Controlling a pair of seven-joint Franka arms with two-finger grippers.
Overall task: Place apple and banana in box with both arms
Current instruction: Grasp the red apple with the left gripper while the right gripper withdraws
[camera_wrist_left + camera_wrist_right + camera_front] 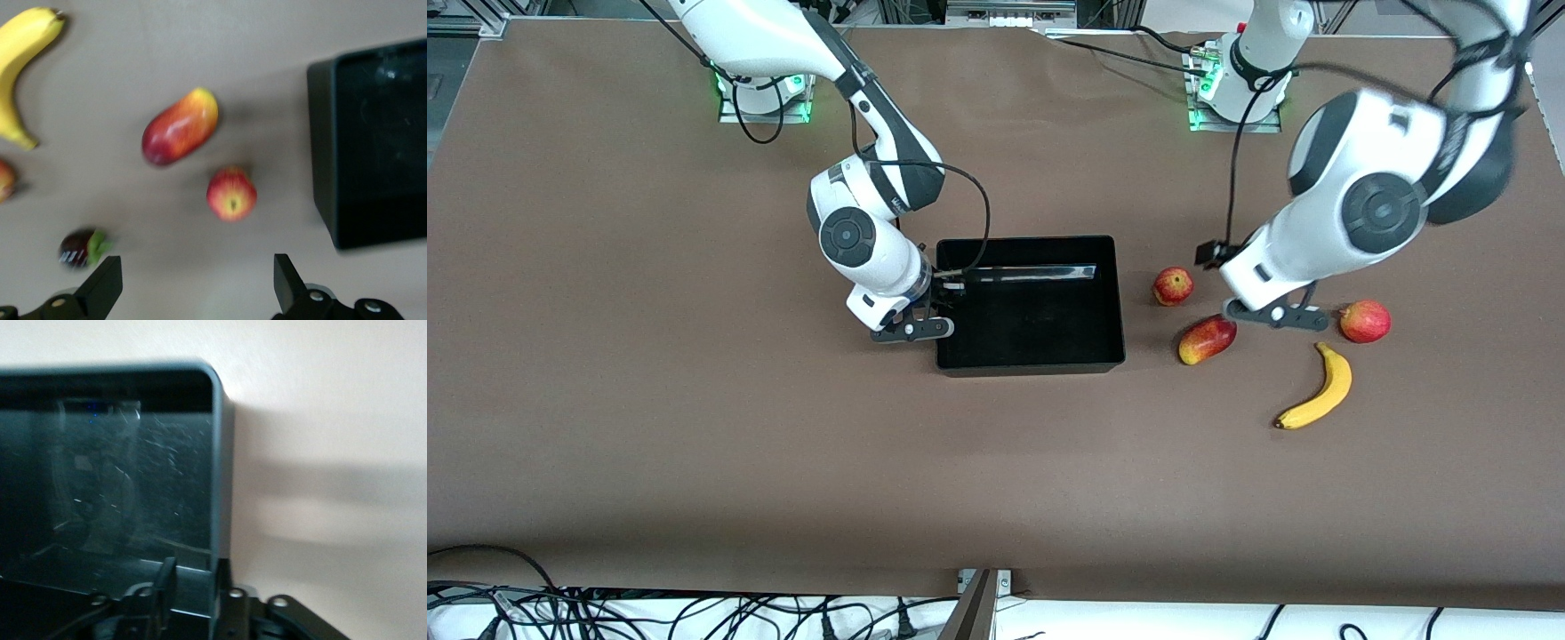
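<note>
The left hand (193, 287), fingers spread, hangs over the worktop (694, 444) among the fruit toward the left arm's end from the box (1112, 302). The apple (1172, 286) lies just beside the box; the banana (1320, 393) lies well apart from it, nearer the front camera. The right hand (911, 329) opens by the box wall at the right arm's end.

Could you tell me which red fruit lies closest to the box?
The apple, round with yellowish patches, beside the box; the mango-like fruit and pinkish-red fruit lie farther off.
</note>
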